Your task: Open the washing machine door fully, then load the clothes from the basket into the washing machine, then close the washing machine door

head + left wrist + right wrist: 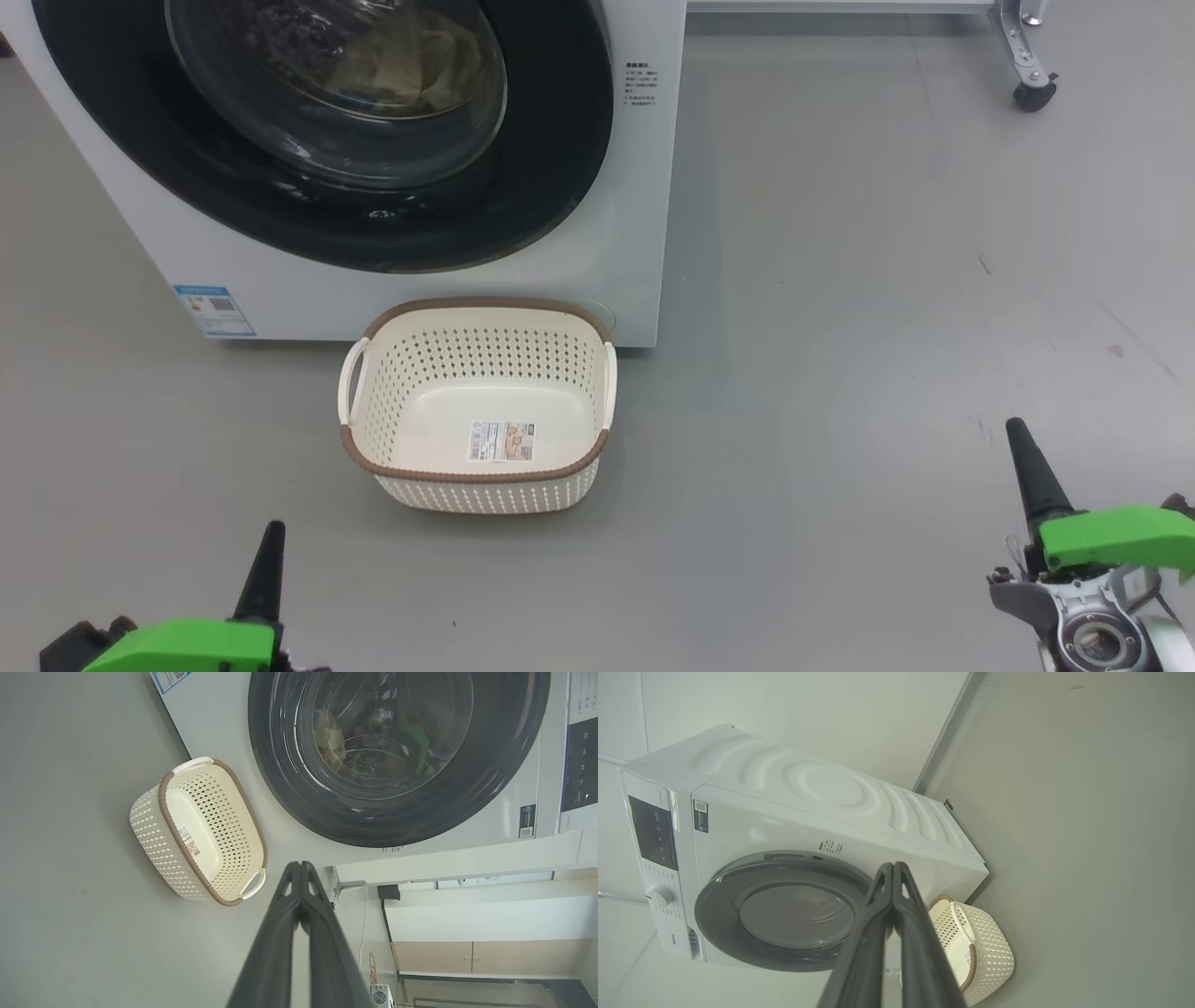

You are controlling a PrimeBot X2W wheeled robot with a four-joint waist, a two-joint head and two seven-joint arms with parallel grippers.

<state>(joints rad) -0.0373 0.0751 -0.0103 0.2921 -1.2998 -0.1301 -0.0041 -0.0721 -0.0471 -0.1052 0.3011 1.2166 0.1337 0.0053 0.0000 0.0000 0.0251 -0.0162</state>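
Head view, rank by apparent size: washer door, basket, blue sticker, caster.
1. Glossy black-rimmed round washer door
2. Cream perforated plastic basket
3. Blue label sticker
4. Small black caster wheel, though farther away

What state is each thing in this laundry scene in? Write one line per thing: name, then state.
Washing machine door, shut.
Clothes, inside the washing machine, seen through the door.
Basket, empty, upright on the floor.
Left jaws, shut, holding nothing.
Right jaws, shut, holding nothing.

L hand [272,541] & R hand [1020,441] both closed, empty, fingers forward
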